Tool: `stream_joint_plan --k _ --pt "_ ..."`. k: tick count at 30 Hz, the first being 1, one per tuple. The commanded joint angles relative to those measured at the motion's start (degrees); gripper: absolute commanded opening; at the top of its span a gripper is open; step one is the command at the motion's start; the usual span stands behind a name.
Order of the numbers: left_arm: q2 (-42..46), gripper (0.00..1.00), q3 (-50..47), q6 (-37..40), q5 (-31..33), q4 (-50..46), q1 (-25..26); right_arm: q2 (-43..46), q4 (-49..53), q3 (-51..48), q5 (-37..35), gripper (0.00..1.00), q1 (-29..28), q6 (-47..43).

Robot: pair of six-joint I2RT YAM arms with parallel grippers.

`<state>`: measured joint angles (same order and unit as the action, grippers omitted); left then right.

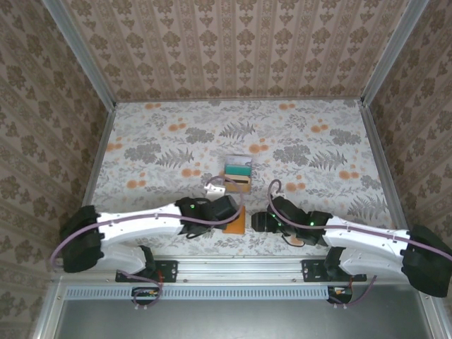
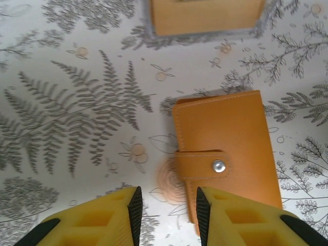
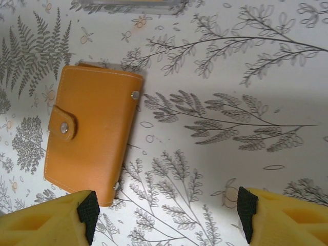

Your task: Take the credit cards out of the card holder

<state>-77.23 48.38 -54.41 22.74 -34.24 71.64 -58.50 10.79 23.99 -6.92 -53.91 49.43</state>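
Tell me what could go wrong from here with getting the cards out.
1. The card holder lies flat with its strap snapped shut; tugging the strap may lift or drag the whole holder unless the right gripper pins it.
2. The left gripper has its jaws over the holder's edge; closing there may grab nothing or shove it.
3. A sliding holder could knock the cards lying just beyond it.

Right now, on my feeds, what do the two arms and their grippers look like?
The left arm and right arm both have white link shells and bulky black joints. A mauve cable runs along each, and a small green light glows near each wrist. The left gripper and right gripper have blocky yellow fingers with black pads.
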Motion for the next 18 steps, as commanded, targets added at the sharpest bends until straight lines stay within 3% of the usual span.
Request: stream_joint_plan --k 1,8,18 --pt "-3.80 0.36 3.44 0.04 -1.72 -0.85 0.95 2.94 -0.18 -1.89 -1.99 0.77 0.61 0.47" --pt "-9.95 0.37 5.80 0.71 -5.14 0.55 1.53 6.68 -0.42 -4.72 -1.68 0.80 1.93 1.27" --pt "-17.04 0.34 9.92 2.59 -5.30 -0.90 1.14 4.80 -2.17 -5.18 -0.01 0.83 2.86 1.55"
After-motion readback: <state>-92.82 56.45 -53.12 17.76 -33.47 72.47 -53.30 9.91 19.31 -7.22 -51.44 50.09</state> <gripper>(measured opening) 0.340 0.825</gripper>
